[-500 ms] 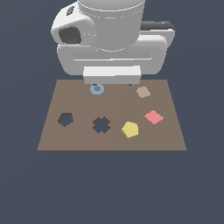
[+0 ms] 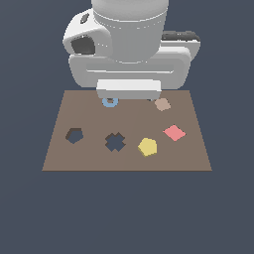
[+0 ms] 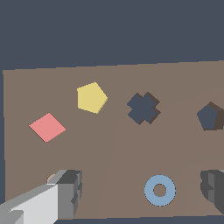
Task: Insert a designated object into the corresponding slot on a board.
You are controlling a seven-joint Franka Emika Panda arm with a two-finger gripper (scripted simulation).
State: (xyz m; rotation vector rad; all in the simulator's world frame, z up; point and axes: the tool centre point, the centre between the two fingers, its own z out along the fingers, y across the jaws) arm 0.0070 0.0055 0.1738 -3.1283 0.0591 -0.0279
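- My pincer [image 3: 140, 190] hangs spread wide and empty over the far edge of the board [image 2: 59, 158]; in the wrist view one finger [image 3: 70, 192] and the other show well apart, with nothing between them except the blue ring [image 3: 160, 190] lying flat on the board below.
- The yellow block [image 2: 148, 147] is not under me: it lies out ahead, toward the near edge of the board and a little to the exterior view's right of my pincer, resting flat and free.
- It is a pentagon, so I see no long axis to line up with; I judge that closing across a flat side and its opposite corner should do.
- The pentagon hole [image 2: 74, 135] lies on the other side, toward the exterior view's left, with the cross hole [image 2: 115, 142] between it and the block.
- The pink tile [image 2: 174, 132] sits near the block, apart from it; the tan block [image 2: 162, 104] lies close to one finger.
- The board looks flat and bare around the yellow block, so I judge there is room to come down on it.
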